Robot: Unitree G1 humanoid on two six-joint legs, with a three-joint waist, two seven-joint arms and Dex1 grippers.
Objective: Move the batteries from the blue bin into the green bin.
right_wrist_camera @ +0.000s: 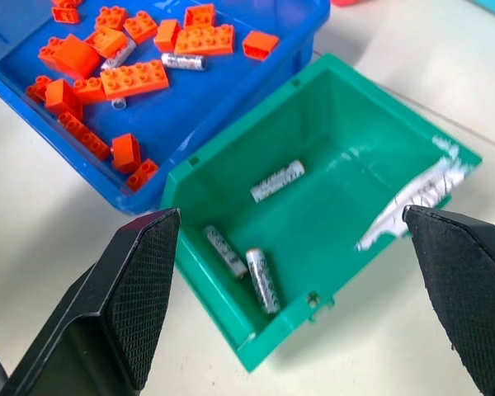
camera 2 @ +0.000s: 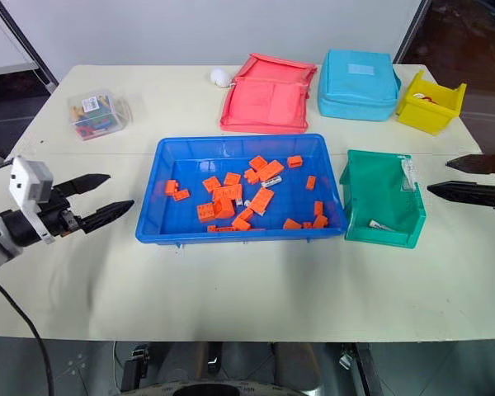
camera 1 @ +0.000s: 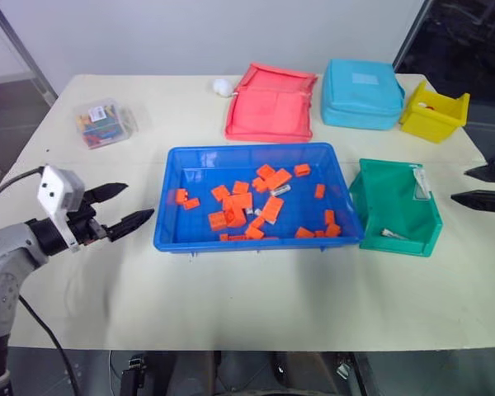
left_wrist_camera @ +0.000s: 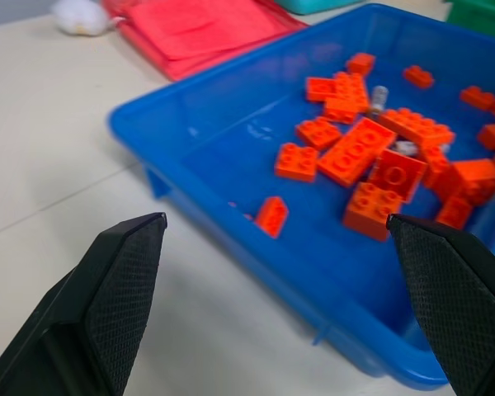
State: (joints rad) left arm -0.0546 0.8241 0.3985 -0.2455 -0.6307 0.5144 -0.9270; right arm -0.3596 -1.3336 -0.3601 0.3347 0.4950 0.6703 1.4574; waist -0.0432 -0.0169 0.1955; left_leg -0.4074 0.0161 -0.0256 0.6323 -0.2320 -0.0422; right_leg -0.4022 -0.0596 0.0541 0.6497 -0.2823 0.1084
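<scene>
Sitting at frame centre of the head views, the wide shallow bright-blue plastic bin (camera 1: 190, 165) rests on the cream desk (camera 1: 231, 289) and holds a scatter of orange plastic building blocks (camera 1: 239, 202). Among the blocks lie small silver-grey cylindrical batteries: one (camera 1: 280, 190) near the middle of the bin; in the right wrist view three show (right_wrist_camera: 183, 61), (right_wrist_camera: 118, 53) between the blocks. Just right of the blue bin, close to touching, stands the small deep teal-green plastic bin (camera 1: 375, 198) with a white label (camera 1: 421, 183) on its rim; three batteries lie inside it (right_wrist_camera: 277, 181), (right_wrist_camera: 225, 251), (right_wrist_camera: 262, 280).

Left gripper (camera 1: 120, 208) hovers at mid-left of frame, just left of the blue bin, black fingers spread wide, nothing between them, not touching the bin. Right gripper (camera 2: 470, 177) sits at the right edge, just right of the green bin, fingers wide apart, empty.

Upper part of frame: red zipped fabric pouch (camera 1: 271, 103), light-blue zipped fabric pouch (camera 1: 361, 93), small yellow plastic bin (camera 1: 433, 111) at upper right, white ball (camera 1: 222, 86) left of the red pouch, clear plastic box of coloured pieces (camera 1: 105, 123) at upper left.
</scene>
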